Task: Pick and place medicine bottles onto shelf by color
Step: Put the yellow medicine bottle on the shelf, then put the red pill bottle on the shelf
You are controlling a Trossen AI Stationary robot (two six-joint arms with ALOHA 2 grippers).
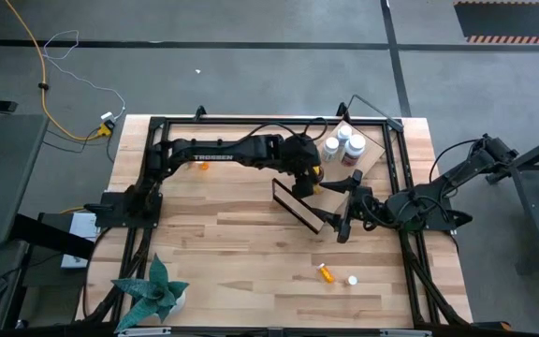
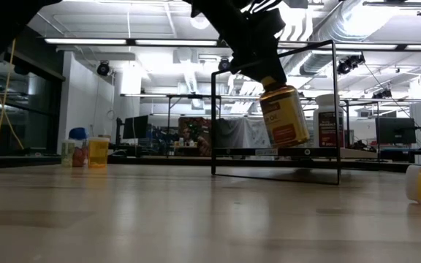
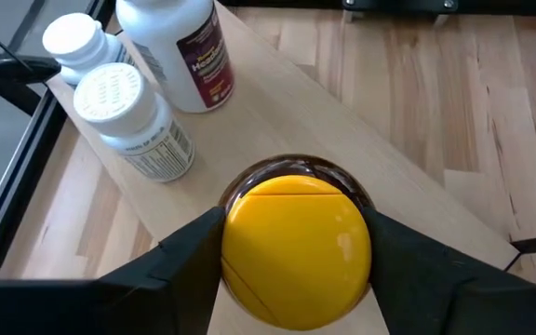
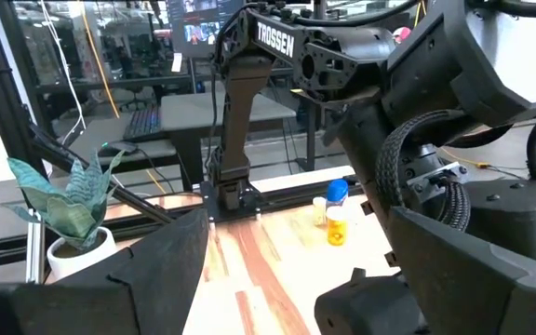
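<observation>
Grey floor point(image 1: 251, 84), yellow cable point(image 1: 40, 65), bright ceiling strip lights point(image 2: 123, 42).

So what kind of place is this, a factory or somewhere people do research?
Probably a robotics lab or workshop: two dark arms work at a butcher-block table, while desks with computer monitors, exposed ceiling ducts and strip lights fill the open room behind.

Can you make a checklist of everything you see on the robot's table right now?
Surface: wooden table, plain boards.
Job's things: amber bottle with yellow cap held above the shelf; three white bottles standing on it; small orange bottle lying on the table.
Clutter: potted plant.
Grippers: left gripper around the amber bottle; right gripper open, waiting nearby.
Cables: yellow cable on the floor.
Surroundings: desks, monitors.
</observation>
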